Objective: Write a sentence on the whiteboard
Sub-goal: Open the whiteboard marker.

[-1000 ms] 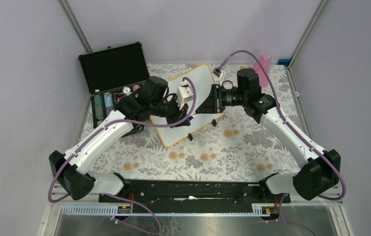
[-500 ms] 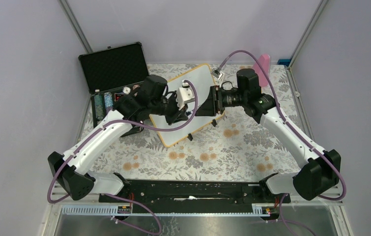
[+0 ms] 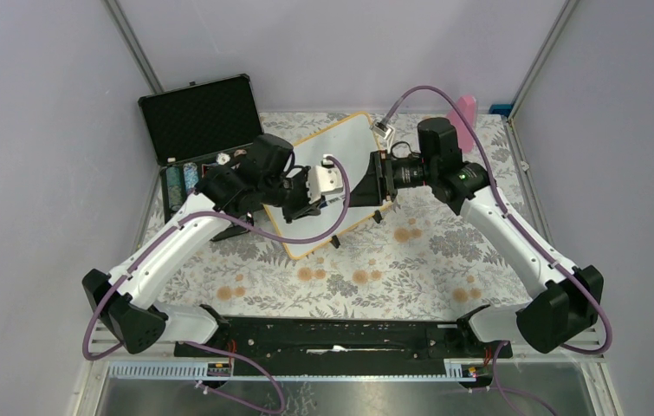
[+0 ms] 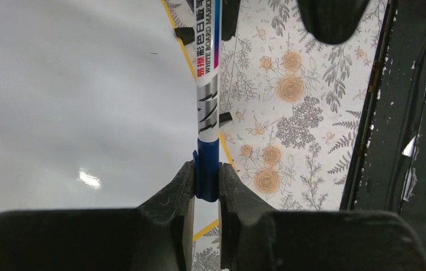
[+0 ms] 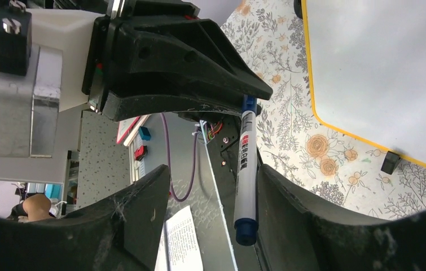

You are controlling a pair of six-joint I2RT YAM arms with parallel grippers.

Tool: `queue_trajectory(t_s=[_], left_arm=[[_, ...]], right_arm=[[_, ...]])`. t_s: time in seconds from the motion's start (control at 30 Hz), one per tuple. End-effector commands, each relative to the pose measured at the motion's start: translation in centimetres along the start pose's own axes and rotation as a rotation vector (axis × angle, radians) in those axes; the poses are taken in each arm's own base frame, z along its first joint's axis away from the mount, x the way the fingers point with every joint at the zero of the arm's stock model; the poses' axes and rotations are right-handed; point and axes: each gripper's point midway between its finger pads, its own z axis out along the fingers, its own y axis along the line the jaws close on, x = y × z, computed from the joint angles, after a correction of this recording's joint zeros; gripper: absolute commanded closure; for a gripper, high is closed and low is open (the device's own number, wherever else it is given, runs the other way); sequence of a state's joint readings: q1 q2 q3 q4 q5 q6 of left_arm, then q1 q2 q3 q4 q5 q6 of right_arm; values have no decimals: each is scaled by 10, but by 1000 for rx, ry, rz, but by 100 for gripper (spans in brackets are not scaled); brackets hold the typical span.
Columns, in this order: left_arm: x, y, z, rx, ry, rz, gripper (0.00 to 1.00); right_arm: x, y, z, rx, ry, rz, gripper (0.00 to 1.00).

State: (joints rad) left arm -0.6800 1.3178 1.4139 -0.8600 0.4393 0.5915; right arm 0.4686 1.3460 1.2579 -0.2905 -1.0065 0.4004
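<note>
The whiteboard (image 3: 351,139) with its orange-yellow rim lies at an angle in the middle of the table. What shows of its surface (image 4: 58,84) (image 5: 385,68) is blank, and no sentence shows. Above its near part, my left gripper (image 3: 306,206) (image 4: 206,172) is shut on the blue cap of a white whiteboard marker (image 4: 207,96) (image 5: 245,169). My right gripper (image 3: 365,186) (image 5: 213,172) faces it, open. The marker's barrel passes between the right gripper's fingers, close to the right-hand one (image 5: 312,220); whether it touches cannot be told.
An open black foam-lined case (image 3: 202,117) with poker chips (image 3: 180,182) stands at the back left. A pink object (image 3: 462,113) stands at the back right. The floral cloth (image 3: 427,251) covers the table, and a black rail (image 3: 332,334) runs along the near edge.
My right gripper has opened and let go of the marker's barrel. My left gripper, still holding the cap end, has shifted slightly to the left.
</note>
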Motion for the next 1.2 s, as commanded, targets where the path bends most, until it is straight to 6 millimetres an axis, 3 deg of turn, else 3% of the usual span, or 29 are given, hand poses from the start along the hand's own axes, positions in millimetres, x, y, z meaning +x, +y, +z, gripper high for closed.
queue_trajectory(t_s=[0.0,0.1,0.53,0.67,0.93,1.07,1.17], left_arm=[[-12,-1,-7,5,-16,46,100],[-13,2,-3,0,-4,21,100],[-14,-3,3,34,17,45,100],[-16,-5,4,42,14,42,100],[-17,-9,5,49,16,39,100],[-15,-11,5,55,27,32,100],[-14,-13,6,60,30,20,100]], right_arm=[[-3,1,4,13,4,2,37],[6,-7,11,49,32,8,44],[12,-6,18,45,60,-2,52],[12,-6,18,51,58,-7,63],[10,-12,19,79,47,-8,68],[10,-12,19,81,47,-12,59],[9,-13,19,90,39,-17,75]])
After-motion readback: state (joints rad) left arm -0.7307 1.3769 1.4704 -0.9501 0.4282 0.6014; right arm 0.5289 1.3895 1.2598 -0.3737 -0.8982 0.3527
